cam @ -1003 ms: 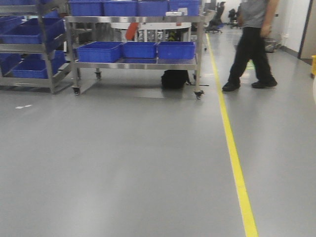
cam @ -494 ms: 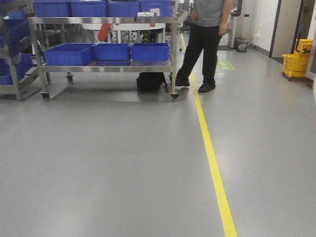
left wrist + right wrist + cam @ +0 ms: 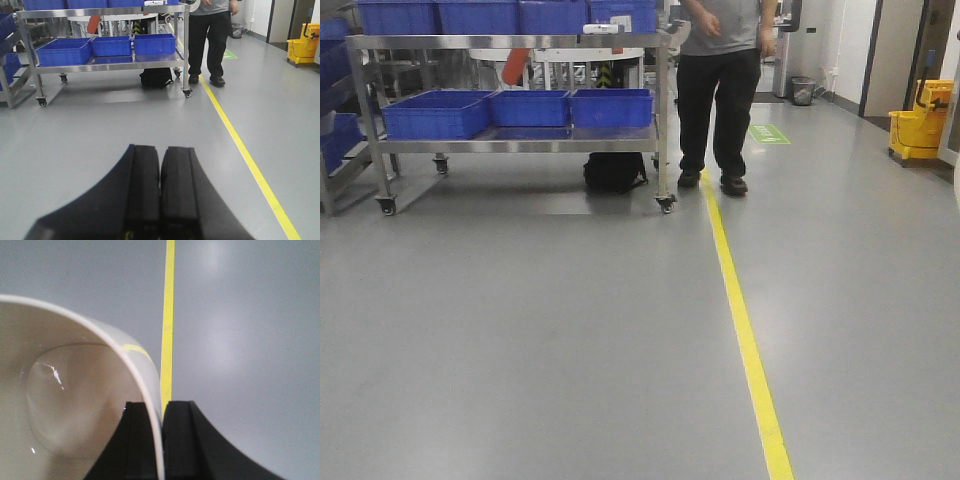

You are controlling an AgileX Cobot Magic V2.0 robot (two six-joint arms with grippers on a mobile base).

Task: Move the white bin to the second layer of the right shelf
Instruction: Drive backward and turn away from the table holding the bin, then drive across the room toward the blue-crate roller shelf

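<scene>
The white bin (image 3: pixel 65 405) fills the left of the right wrist view, its glossy cream inside facing the camera above the grey floor. My right gripper (image 3: pixel 161 407) is shut on the bin's wall, one finger inside and one outside the rim. My left gripper (image 3: pixel 160 150) is shut with nothing between its black fingers, held over bare floor. The right shelf second layer is out of view. Neither gripper shows in the front view.
A steel cart on casters (image 3: pixel 660 120) holds blue crates (image 3: pixel 525 108) on flat shelves, with a black bag (image 3: pixel 613 172) under it. A person (image 3: pixel 720 90) stands at its right end, on the yellow floor line (image 3: pixel 745 340). A yellow mop bucket (image 3: pixel 918 120) stands far right.
The front view has swung right: cart and yellow line have shifted left in frame, and the mop bucket has come into view. The person has walked over beside the cart's right end.
</scene>
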